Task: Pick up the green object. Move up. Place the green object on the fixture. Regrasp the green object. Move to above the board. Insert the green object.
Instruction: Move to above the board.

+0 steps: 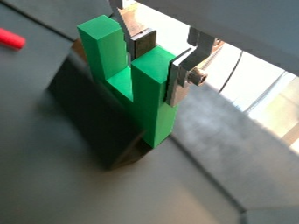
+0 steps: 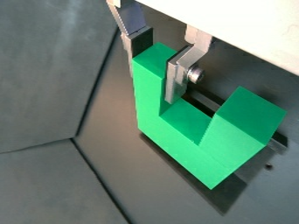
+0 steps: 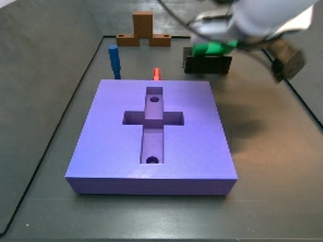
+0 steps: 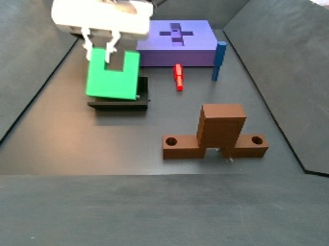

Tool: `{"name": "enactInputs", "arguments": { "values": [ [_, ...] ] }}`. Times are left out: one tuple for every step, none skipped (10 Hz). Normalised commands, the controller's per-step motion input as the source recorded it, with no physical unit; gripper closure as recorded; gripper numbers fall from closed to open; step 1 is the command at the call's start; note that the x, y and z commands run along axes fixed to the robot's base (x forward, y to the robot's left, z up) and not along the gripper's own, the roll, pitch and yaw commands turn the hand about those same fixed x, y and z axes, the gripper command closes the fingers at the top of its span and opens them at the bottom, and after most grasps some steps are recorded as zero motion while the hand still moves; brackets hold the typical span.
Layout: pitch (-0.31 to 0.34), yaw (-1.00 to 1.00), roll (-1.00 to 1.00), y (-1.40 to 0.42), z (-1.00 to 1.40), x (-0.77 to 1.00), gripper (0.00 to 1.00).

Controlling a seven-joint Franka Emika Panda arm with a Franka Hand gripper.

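The biggest thing is the board [image 3: 151,128], a big flat purple slab with a cross-shaped dip and two round holes. A side view shows it up close, and in another side view it lies far back [image 4: 180,36]. The wrist views do not show it at all.

Next is the brown T-shaped piece [image 4: 218,135], a blocky wood-colored shape with a tall post in the middle and a hole in each low arm. It is close in that side view and far back in the other [image 3: 142,31].

The green object [image 4: 113,75] is a chunky bright green U-shaped block with a square notch. It looks smooth. It is held just above the fixture [image 4: 122,101], a low dark block on the floor. Both wrist views show the green block big [image 1: 135,83] [image 2: 193,122], with its two arms standing up.

The slim blue peg [image 3: 113,61] stands near the board. A small red stick [image 4: 178,75] lies on the floor, and a wrist view catches only its tip [image 1: 10,38].

The gripper [image 2: 163,61] is just above the fixture. Its flat silver fingers [image 1: 181,74] press on both sides of one arm of the green block. The claw is narrow and is holding that arm.
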Motion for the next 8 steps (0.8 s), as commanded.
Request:
{"name": "enactInputs", "arguments": {
  "values": [
    [0.028, -0.04, -0.02, 0.00, 1.40, -0.04, 1.00],
    [-0.005, -0.04, -0.07, 0.01, 1.40, -0.07, 1.00],
    [-0.006, -0.02, -0.04, 0.02, 1.40, -0.07, 1.00],
    [0.016, -0.03, -0.04, 0.01, 1.40, -0.07, 1.00],
    [0.043, -0.02, -0.03, 0.00, 1.40, -0.07, 1.00],
    [0.039, -0.01, -0.02, 0.01, 1.40, -0.08, 1.00],
    [0.051, 0.01, -0.01, -0.01, 0.48, -0.02, 1.00],
    [0.179, -0.12, -1.00, -1.40, 0.30, -1.28, 1.00]
  ]
}}
